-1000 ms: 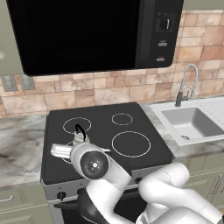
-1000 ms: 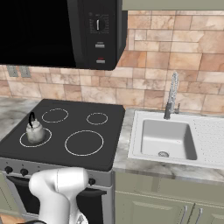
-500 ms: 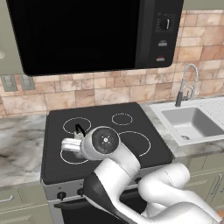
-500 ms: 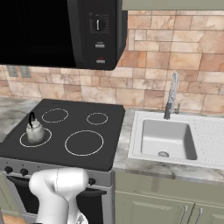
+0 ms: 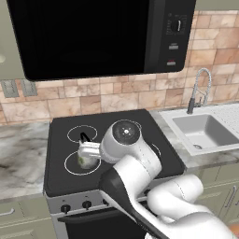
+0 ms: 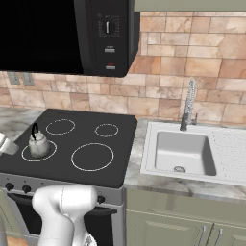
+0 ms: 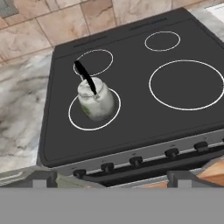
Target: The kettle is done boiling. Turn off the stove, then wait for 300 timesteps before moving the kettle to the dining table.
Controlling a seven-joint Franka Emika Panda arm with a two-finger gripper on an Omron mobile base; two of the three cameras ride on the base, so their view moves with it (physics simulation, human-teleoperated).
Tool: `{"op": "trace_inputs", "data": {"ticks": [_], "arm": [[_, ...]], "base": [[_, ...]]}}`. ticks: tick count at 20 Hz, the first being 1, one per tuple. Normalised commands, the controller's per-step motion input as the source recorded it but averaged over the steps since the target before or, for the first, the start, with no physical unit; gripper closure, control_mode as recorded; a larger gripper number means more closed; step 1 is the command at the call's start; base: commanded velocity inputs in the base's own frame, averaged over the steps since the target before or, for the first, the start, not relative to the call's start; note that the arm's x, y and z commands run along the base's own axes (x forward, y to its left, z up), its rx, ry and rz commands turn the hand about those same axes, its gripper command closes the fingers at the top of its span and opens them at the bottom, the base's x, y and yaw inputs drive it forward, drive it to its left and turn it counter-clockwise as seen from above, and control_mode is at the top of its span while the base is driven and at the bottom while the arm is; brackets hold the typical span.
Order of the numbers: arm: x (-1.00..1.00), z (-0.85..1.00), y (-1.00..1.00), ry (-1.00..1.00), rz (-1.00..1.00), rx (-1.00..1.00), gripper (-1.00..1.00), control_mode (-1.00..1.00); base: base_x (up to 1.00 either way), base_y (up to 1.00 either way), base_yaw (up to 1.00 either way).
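Claw: the claw (image 7: 111, 179) stands wide open, its two tips far apart at the bottom of the hand view, with nothing gripped between them; it looks down at the cooker from the knob side.
Claw from the left: the claw (image 5: 87, 150) hangs over the front left part of the cooker, just above the kettle and partly in front of it; whether it touches the kettle cannot be told from here.
Claw from the right: a pale part of the claw (image 6: 6, 145) pokes in at the left edge of the picture, just beside the kettle.
Kettle: the kettle (image 7: 97, 103) stands upright inside the front left ring of the cooker, near the front left corner, with its black handle arching over the lid; it is seen again in the other two views (image 5: 85, 161) (image 6: 37, 144).
Cooker: the cooker (image 7: 131, 118) has a black glass top with four white rings, the large one at the front right and two small ones along the back edge.
Knobs: a row of black knobs (image 7: 135, 161) runs along the grey front panel, below the front edge.
Worktop: the marble worktop (image 7: 19, 113) meets the cooker's left edge.
Sink: the sink (image 6: 180, 151) is set in the worktop to the right of the cooker, with a tap (image 6: 188, 103) at its back edge.
Microwave: a black microwave (image 5: 93, 32) hangs on the tiled wall above the cooker.
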Motion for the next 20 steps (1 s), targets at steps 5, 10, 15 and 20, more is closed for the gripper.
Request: {"op": "trace_inputs", "data": {"ticks": [5, 10, 15, 20], "arm": [[0.18, 0.0, -0.2, 0.04, 0.08, -0.03, -1.0, -1.0], [0.16, 0.0, -0.03, 0.0, 0.11, -0.01, -1.0, -1.0], [0.11, -0.1, 0.0, 0.0, 0.09, 0.0, -1.0, -1.0], [0.16, -0.25, 0.0, 0.0, 0.11, 0.0, -1.0, -1.0]], "base": [[0.0, 0.0, 0.0], [0.0, 0.0, 0.0], [0.0, 0.0, 0.0], [0.0, 0.0, 0.0]]}}
